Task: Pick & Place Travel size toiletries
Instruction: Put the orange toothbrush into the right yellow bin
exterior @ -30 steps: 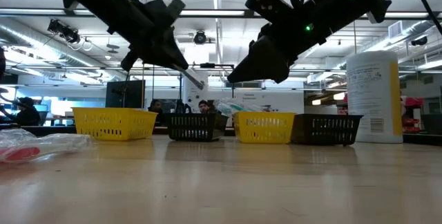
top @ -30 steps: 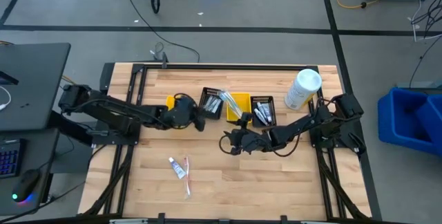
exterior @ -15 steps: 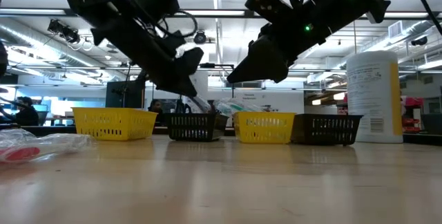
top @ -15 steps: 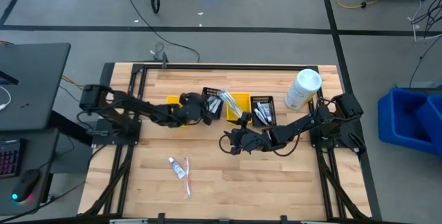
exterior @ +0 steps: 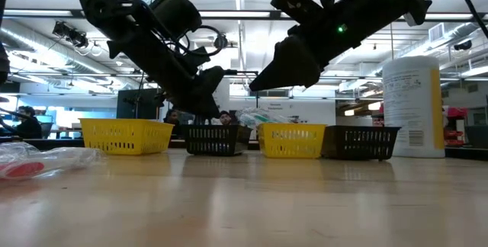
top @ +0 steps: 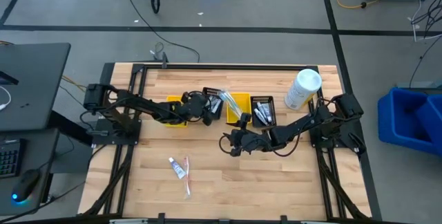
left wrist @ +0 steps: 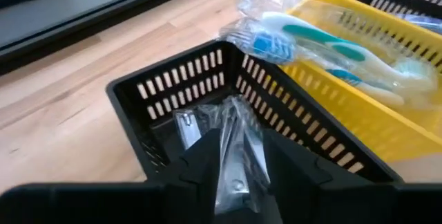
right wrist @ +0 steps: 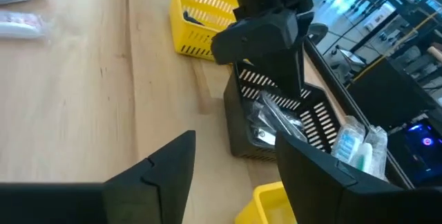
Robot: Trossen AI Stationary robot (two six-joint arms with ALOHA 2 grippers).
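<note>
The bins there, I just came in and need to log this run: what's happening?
The left gripper is lowered into a black bin, its fingers opening over a clear packet. Wrapped toothbrushes lie across the neighbouring yellow bin. The right gripper hovers open over bare table in front of the bins. Two toiletries lie loose on the table.

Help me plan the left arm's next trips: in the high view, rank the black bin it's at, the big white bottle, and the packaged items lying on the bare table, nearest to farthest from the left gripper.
1. Black bin, directly under the left gripper.
2. Packaged items, on the table's near side.
3. White bottle, far right corner.
</note>
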